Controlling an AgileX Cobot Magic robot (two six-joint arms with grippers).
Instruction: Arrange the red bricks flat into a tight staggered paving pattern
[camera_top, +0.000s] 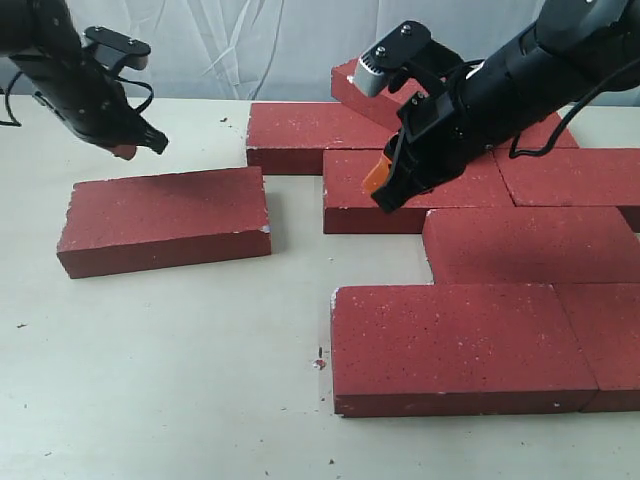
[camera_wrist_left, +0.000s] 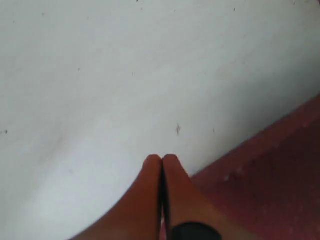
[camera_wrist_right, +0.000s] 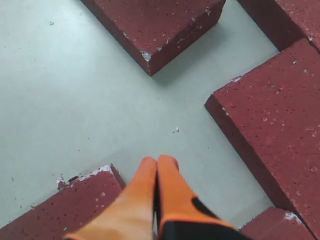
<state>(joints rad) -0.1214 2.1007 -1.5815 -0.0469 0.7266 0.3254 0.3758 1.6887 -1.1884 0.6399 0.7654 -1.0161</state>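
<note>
Several red bricks lie flat on the pale table. One loose brick (camera_top: 165, 220) sits apart at the left. The others form staggered rows at the right, among them a back brick (camera_top: 310, 135), a middle brick (camera_top: 530, 245) and a front brick (camera_top: 450, 345). My left gripper (camera_top: 130, 148) hovers shut above the loose brick's far edge, holding nothing; its wrist view shows the shut gripper (camera_wrist_left: 161, 159) beside a brick edge (camera_wrist_left: 270, 185). My right gripper (camera_top: 378, 190) is shut and empty over the second-row brick (camera_top: 345, 205). The right wrist view has the gripper (camera_wrist_right: 158, 161) above bare table between brick corners (camera_wrist_right: 160, 25) (camera_wrist_right: 280, 125).
One brick (camera_top: 360, 85) rests tilted on the back row behind the right arm. A bare gap of table (camera_top: 295, 230) separates the loose brick from the rows. Small crumbs (camera_top: 319, 362) lie beside the front brick. A white cloth hangs behind the table.
</note>
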